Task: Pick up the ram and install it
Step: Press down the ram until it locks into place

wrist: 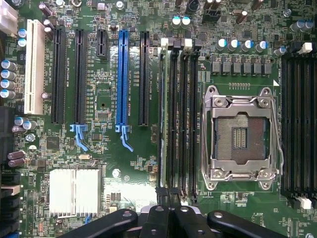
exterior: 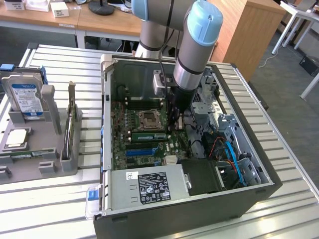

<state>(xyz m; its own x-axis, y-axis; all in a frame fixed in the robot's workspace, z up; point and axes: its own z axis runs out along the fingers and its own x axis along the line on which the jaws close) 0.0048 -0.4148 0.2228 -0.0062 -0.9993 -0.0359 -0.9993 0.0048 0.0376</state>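
**Inspector:** Report the position of the arm.

**Assistant:** The arm reaches down into the open computer case (exterior: 189, 219), which lies on its side on the slatted metal surface (exterior: 50, 209). The pincer (exterior: 174, 125) is low over the motherboard, just beside the empty processor socket (exterior: 148, 118).

**Inspector:** State of the pincer?

**Assistant:** The fingers are drawn together, with nothing clamped between them. In the wrist view the pincer (wrist: 169, 196) sits at one end of the bank of memory slots.

**Inspector:** Where is the ram?

**Assistant:** The ram (exterior: 147, 135) stands on edge in a memory slot next to the socket, with its green board and pale label facing the exterior camera. In the wrist view the ram (wrist: 161, 119) shows as a thin pale-green edge. It occupies the slot of that bank furthest from the processor socket (wrist: 241, 134), between the socket and the long blue slot (wrist: 122, 74). The closed fingertips are at its end. I cannot tell whether they touch it.

**Inspector:** Other items noted?

**Assistant:** A labelled power supply (exterior: 149, 185) sits at the near end of the case. A grey holder (exterior: 50, 164) stands on the surface to the exterior view's left of the case, well apart from the pincer. It carries a hard drive (exterior: 24, 97) standing upright.
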